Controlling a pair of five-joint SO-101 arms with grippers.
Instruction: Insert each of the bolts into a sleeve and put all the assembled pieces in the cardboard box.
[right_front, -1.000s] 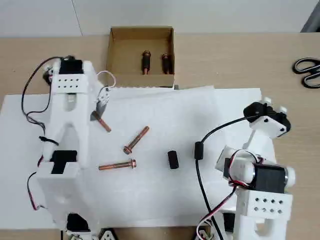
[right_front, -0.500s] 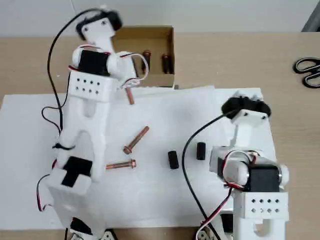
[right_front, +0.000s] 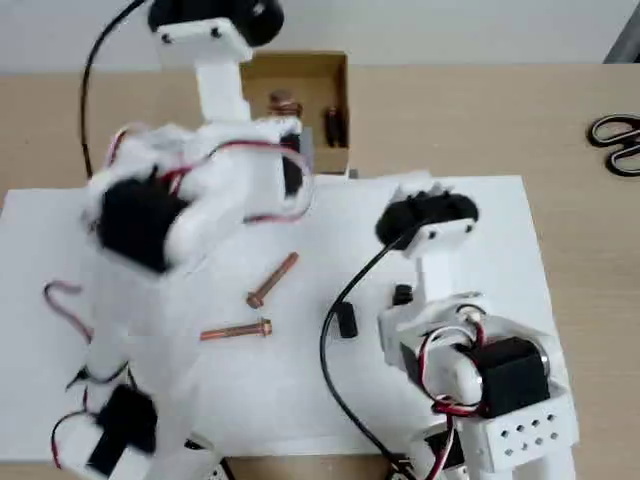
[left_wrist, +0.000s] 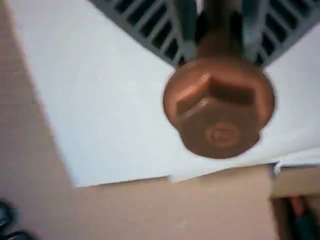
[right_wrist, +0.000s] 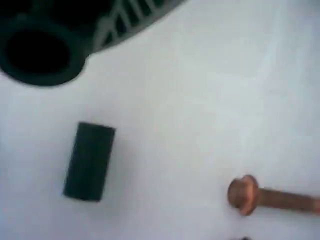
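box: far table edge, partly hidden by raised left arm
loose bolts: two on white sheet, loose sleeve beside them
scissors: well apart, on bare table
left gripper: clamped on a bolt, box corner beyond
right gripper: against second sleeve, grip cannot be told; loose sleeve and head of one of the loose bolts ahead

Bright, even light from overhead leaves the white sheet glowing without harsh glare. The loose bolts and the sleeve cast only faint, soft shadows. The held bolt carries a dull sheen on its head.
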